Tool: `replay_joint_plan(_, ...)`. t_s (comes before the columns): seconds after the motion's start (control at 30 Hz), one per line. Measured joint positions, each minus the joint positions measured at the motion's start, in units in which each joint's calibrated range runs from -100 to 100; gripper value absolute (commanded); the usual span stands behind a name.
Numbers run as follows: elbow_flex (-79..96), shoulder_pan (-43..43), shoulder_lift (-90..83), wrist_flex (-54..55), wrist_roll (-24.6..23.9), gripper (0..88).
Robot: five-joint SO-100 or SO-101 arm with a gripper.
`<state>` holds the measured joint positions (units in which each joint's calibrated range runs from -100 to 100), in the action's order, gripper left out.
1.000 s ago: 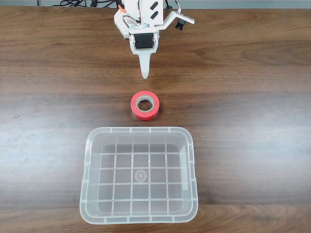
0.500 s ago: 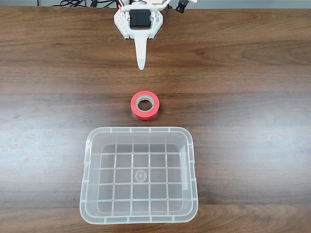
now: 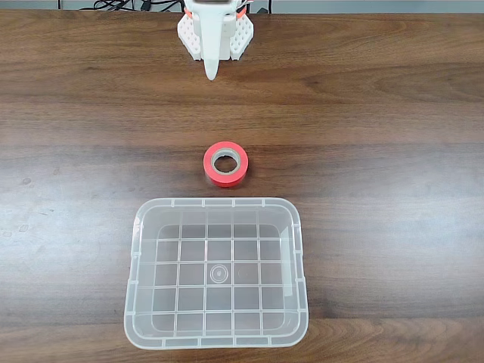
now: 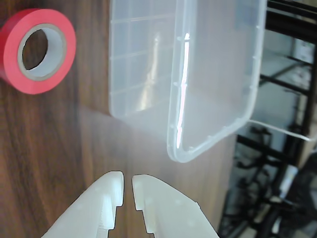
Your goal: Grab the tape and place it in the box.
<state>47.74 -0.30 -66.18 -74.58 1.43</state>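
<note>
I'm at the approach: fingers nearly closed, holding nothing; next I must open them and reach the tape mid-frame.

In the fixed view, bare table lies all around the tape, so it can be reached from the left, the right and the far side. On its near side the box stands just beside it, apart by a narrow strip of wood, and its rim narrows that approach. The box's top is open. The gripper hangs well back from the tape, with open wood between them.
</note>
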Motion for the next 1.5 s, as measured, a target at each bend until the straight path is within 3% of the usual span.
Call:
replay_joint_plan(0.2, -16.06, 0.0, 26.04, -3.22, -0.1, 1.3)
replay_joint_plan(0.5, -18.59, 3.01, 45.96, 1.53, 0.0, 1.3)
replay_joint_plan(1.03, -0.45, 3.23, 49.06, 16.36, 3.13, 2.1)
replay_joint_plan(1.23, -0.45, 3.31, 49.06, 16.44, 3.13, 17.6)
replay_joint_plan(1.5, -0.09, 3.31, 49.06, 15.85, 3.13, 18.5)
